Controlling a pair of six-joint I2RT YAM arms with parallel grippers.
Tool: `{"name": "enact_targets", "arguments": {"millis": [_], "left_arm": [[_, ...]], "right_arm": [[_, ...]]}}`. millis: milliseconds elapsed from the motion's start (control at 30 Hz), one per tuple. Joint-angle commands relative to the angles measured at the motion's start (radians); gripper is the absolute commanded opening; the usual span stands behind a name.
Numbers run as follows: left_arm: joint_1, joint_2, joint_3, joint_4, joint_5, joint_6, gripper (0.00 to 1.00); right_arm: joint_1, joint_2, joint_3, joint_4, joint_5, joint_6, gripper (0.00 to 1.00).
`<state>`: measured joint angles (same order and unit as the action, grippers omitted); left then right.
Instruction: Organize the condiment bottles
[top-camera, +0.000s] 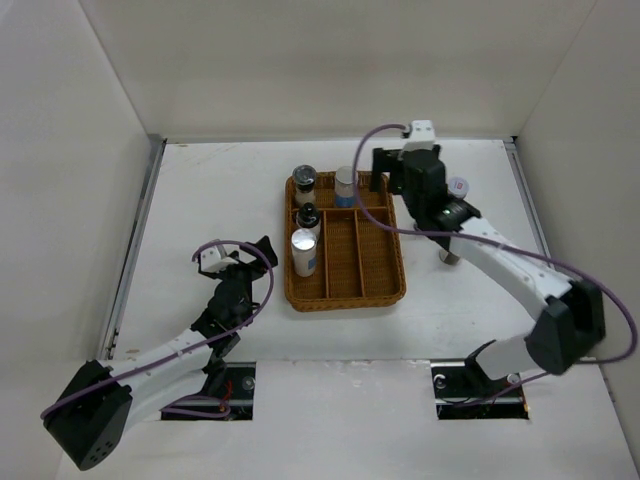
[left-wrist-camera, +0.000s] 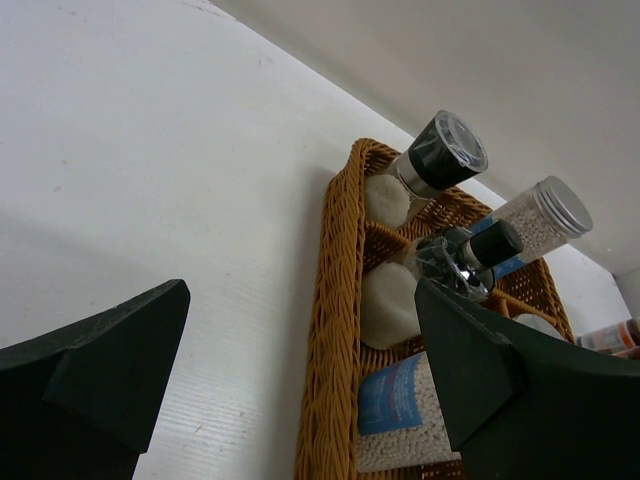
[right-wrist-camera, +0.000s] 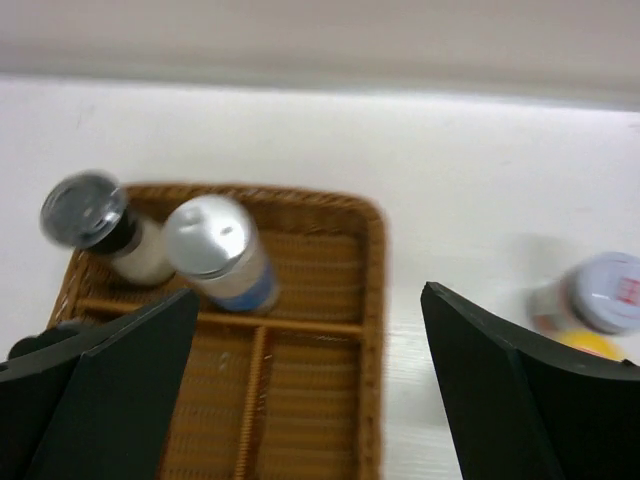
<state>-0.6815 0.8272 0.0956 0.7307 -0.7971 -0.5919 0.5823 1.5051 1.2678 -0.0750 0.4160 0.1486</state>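
White worktop (top-camera: 220, 200) fills the top view, and at its centre sits a brown woven wicker tray (top-camera: 350, 302) split into compartments. The right arm (top-camera: 500, 262) reaches to the tray's upper right corner, its jaws spread wide with nothing between them. The left arm (top-camera: 170, 355) lies at lower left, its jaws likewise fully apart and empty, facing the tray's left wall. Four of the condiment bottles stand in the tray's left and upper compartments: a white-capped, blue-labelled shaker (top-camera: 304, 250), a silver-capped, blue-labelled bottle (top-camera: 345, 186), a black-lidded shaker (top-camera: 303, 180) in the upper left corner, and a small dark-capped bottle (top-camera: 307, 214) between. Right of the tray, on the bare worktop, stands a short pale-lidded jar (top-camera: 458, 186); the right wrist view shows a yellow cap (right-wrist-camera: 590, 345) just beside it. All look light, stiff and smooth-sided, so probably slippery and easily toppled. The body just under the cap seems the safest hold, taken squarely across its width.
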Motion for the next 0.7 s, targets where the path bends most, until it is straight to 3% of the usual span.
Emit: {"name": "enact_targets", "arguments": {"millis": [0, 167, 467, 667], "left_arm": [[-0.005, -0.003, 0.0, 0.055, 0.013, -0.013, 1.0], [0.006, 0.021, 0.013, 0.055, 0.032, -0.006, 1.0], [0.018, 0.039, 0.021, 0.052, 0.048, -0.002, 1.0], [0.02, 0.058, 0.023, 0.055, 0.053, -0.003, 1.0]], "right_arm": [[-0.09, -0.159, -0.135, 0.121, 0.154, 0.026, 1.0], [-0.215, -0.23, -0.248, 0.098, 0.187, 0.043, 1.0], [-0.298, -0.117, -0.252, 0.153, 0.074, 0.081, 0.99], [-0.307, -0.054, -0.258, 0.182, 0.058, 0.1, 0.86]]}}
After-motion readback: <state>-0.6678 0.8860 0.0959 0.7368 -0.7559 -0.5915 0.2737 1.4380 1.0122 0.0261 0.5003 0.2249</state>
